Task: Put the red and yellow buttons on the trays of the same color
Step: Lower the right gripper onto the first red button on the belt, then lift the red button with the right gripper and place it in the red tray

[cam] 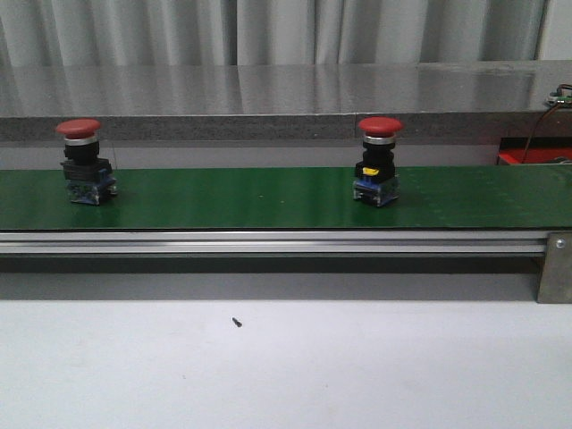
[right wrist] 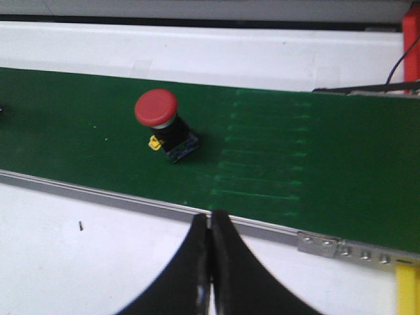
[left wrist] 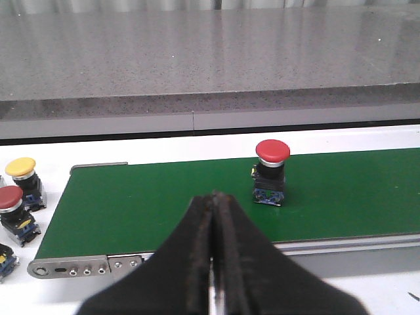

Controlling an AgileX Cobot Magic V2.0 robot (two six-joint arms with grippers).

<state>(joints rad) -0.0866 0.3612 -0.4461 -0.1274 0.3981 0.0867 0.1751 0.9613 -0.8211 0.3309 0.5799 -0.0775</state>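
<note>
Two red-capped buttons stand upright on a green conveyor belt (cam: 268,198): one button (cam: 85,161) at the left of the front view, the other button (cam: 377,161) right of centre. Parts of a red tray and a yellow tray are visible at the right edge of the right wrist view. The left tool (left wrist: 213,216) and right tool (right wrist: 210,230) are each pressed together, holding nothing. Judging from this, sorting has barely begun; both belt buttons remain to be placed.

- At the left edge of the left wrist view: three more buttons (left wrist: 3,258) beside the belt, one yellow-capped, one red-capped, one with cap colour not visible.
- Too small to identify: dark speck (cam: 237,322) on the white table.
- Clipped at the right edge: red tray (right wrist: 411,31), yellow tray (right wrist: 407,292).
</note>
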